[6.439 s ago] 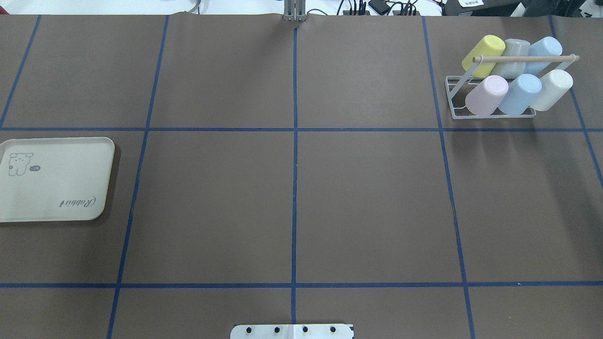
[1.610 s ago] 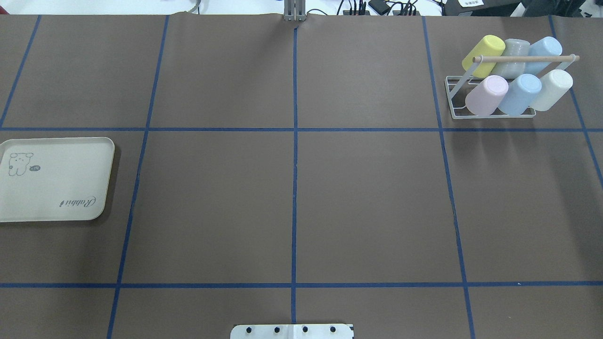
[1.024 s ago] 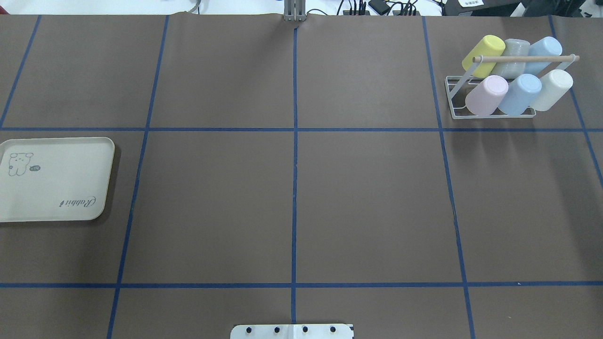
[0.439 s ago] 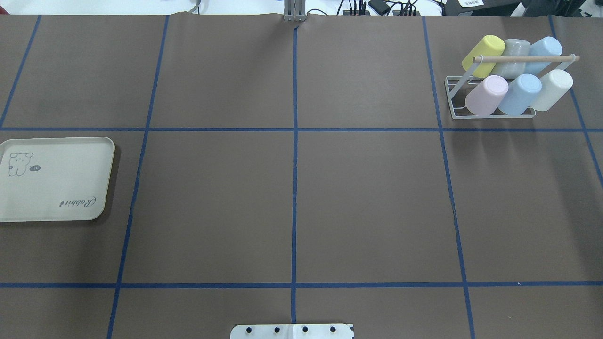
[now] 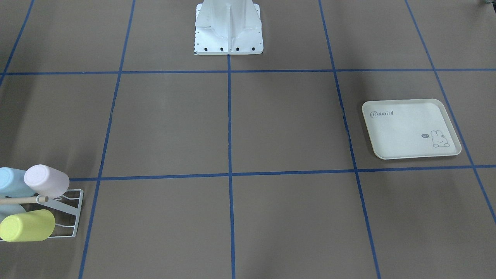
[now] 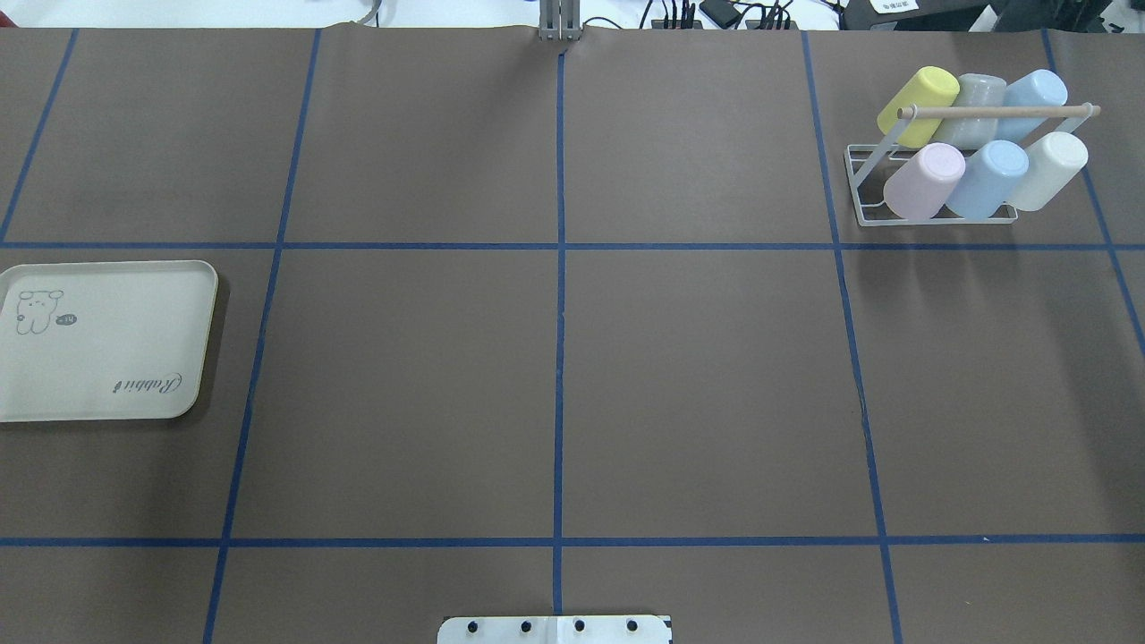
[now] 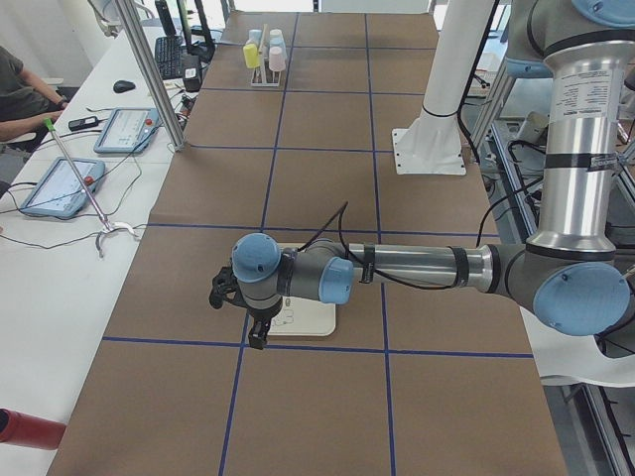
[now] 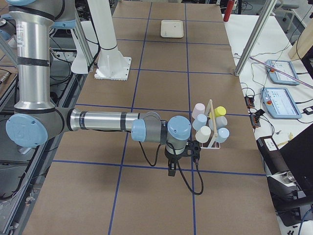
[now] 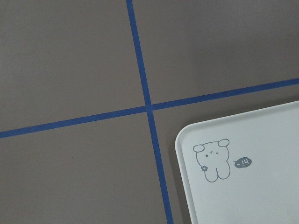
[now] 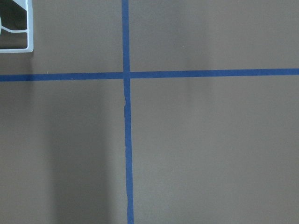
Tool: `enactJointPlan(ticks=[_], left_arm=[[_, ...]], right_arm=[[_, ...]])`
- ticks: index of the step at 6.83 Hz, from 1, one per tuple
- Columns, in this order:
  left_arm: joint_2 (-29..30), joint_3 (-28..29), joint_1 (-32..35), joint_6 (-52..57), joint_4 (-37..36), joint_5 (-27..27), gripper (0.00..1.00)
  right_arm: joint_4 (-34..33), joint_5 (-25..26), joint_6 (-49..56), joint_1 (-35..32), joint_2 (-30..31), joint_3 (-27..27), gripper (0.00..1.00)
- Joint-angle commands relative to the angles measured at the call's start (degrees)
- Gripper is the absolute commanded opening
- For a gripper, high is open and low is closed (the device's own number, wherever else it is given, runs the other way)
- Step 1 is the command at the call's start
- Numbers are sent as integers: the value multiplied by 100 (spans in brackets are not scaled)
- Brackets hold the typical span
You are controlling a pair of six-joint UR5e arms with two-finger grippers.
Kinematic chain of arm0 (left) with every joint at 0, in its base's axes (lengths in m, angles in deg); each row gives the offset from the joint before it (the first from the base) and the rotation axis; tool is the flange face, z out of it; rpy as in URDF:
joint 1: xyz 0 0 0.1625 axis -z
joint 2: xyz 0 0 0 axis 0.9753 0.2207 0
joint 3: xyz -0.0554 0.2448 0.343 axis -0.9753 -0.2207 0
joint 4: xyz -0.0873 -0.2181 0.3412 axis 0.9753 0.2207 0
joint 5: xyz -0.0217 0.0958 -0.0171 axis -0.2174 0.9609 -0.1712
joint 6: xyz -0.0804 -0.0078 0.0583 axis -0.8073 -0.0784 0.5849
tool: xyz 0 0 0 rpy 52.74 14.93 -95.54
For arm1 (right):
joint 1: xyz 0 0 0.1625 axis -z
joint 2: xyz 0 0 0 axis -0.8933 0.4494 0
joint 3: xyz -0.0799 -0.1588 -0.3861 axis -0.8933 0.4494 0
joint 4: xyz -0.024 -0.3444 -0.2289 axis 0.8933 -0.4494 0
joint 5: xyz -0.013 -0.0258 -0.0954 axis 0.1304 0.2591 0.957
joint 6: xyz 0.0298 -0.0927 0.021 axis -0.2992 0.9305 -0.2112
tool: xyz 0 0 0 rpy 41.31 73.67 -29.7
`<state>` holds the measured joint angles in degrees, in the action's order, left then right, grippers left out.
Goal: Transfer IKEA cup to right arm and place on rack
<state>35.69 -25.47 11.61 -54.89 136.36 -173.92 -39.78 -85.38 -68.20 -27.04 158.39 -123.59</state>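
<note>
The white wire rack [image 6: 857,191] with its wooden rod [image 6: 997,112] stands at the table's far right and holds several pastel IKEA cups on its prongs, among them a yellow cup [image 6: 918,104] and a pink cup [image 6: 925,181]. The rack [image 5: 74,217] also shows in the front-facing view, and its corner [image 10: 29,46] in the right wrist view. My left gripper [image 7: 258,335] hangs over the near corner of the cream tray; I cannot tell whether it is open or shut. My right gripper [image 8: 172,169] hangs just short of the rack [image 8: 210,145]; its state cannot be told either.
The cream rabbit-print tray [image 6: 107,340] lies at the table's left side, with its corner [image 9: 252,172] in the left wrist view. Blue tape lines grid the brown table [image 6: 555,358]. The robot's white base [image 5: 228,35] stands at the near middle edge. Tablets and cables lie beyond the far edge.
</note>
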Motion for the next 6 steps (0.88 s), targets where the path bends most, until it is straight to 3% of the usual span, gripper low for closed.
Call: enactJointPlan(ticks=[1,6], left_arm=[[-3,-1,0,0,0,4,100],[-3,-1,9,0,0,4,100]], right_arm=[[16,-26,0,7,6,6,100],[-2,18,-53,7,6,15,100]])
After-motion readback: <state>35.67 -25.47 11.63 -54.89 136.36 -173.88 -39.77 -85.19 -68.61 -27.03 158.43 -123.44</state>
